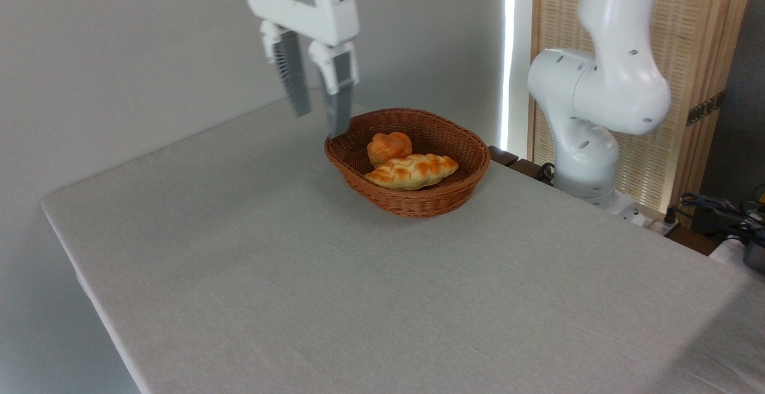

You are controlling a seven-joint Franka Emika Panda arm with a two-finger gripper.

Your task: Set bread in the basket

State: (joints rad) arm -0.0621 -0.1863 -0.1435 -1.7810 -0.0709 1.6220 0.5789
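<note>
Inspection of the counter (pixel 251 274): surface covered in pale grey cloth, carrying 1 basket (pixel 412 202) of reddish-brown wicker, oval and shallow, set toward the far right part of the surface; the bread (pixel 412 171), a long braided loaf with pointed ends, lies flat inside the basket along its near side, resting on the woven floor; 1 small round orange bun (pixel 389 146) sits just behind the loaf, also inside the basket, touching or very nearly touching it; the pincer (pixel 318 120) hangs above the counter at the basket's left rim, pointing downward, its 2 grey fingers (pixel 339 113) spread apart with a clear gap between them and nothing held; the lower fingertip appears at the rim's outer edge, contact cannot be confirmed; the arm's white base and joints (pixel 597 95) stand beyond the counter's right far edge, in front of a slatted wooden screen (pixel 699 53); cables and dark hardware (pixel 723 211) lie at the far right
</note>
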